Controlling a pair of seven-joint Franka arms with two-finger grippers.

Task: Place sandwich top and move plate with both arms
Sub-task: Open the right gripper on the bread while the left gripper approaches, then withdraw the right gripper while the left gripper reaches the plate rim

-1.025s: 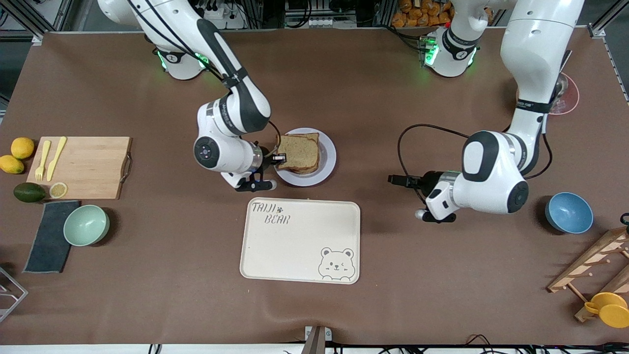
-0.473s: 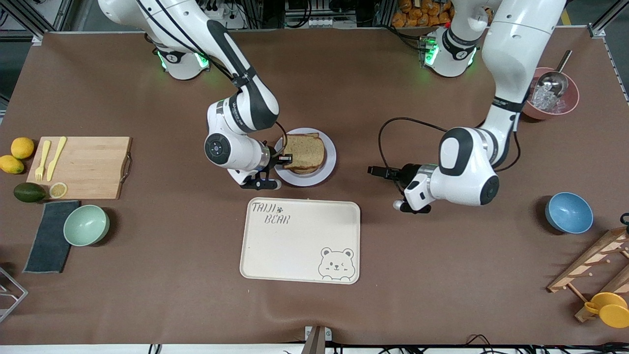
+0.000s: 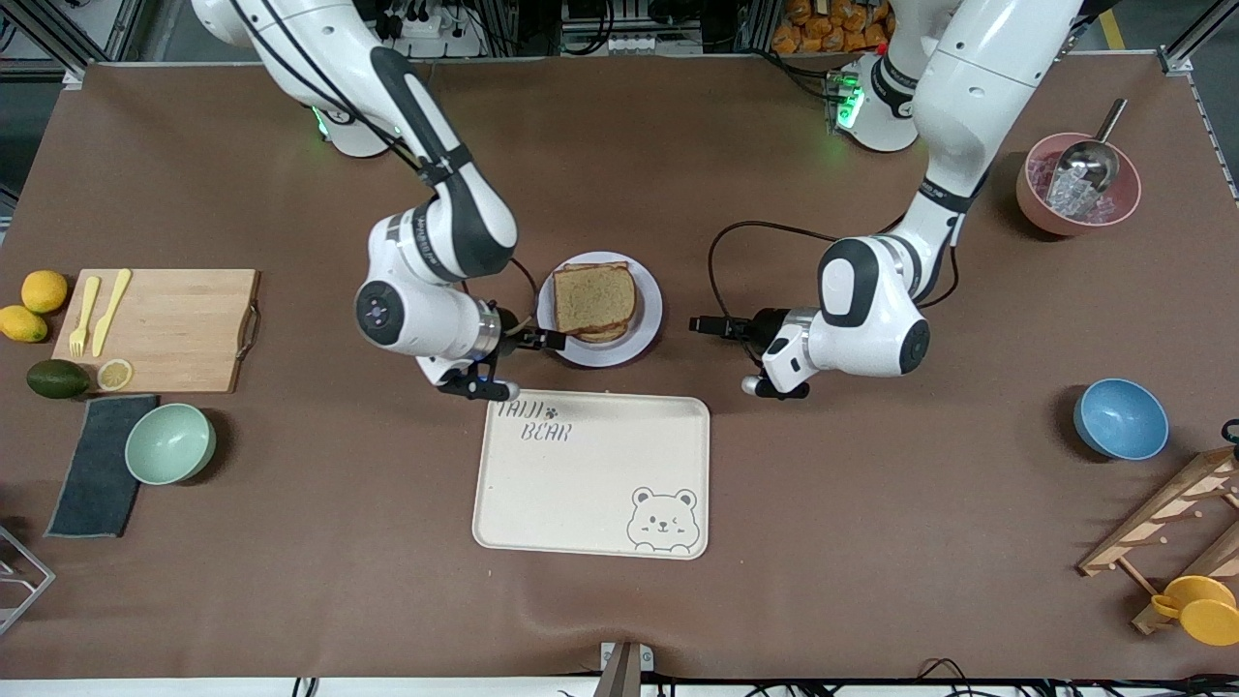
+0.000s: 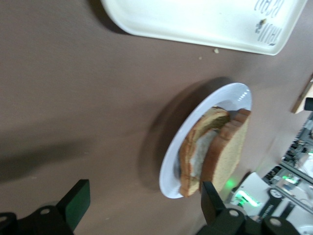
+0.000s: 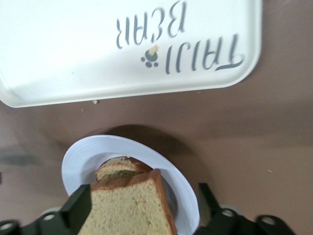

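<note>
Sandwich top (image 3: 593,299) beside right tool (image 3: 544,340).

Sandwich top (image 3: 593,298) lies on the plate (image 3: 649,324); both grippers flank it, apart

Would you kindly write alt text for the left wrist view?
A white plate holding a sandwich, its sandwich top in place, sits on a brown table beside a cream tray. The open left gripper frames it.
</note>
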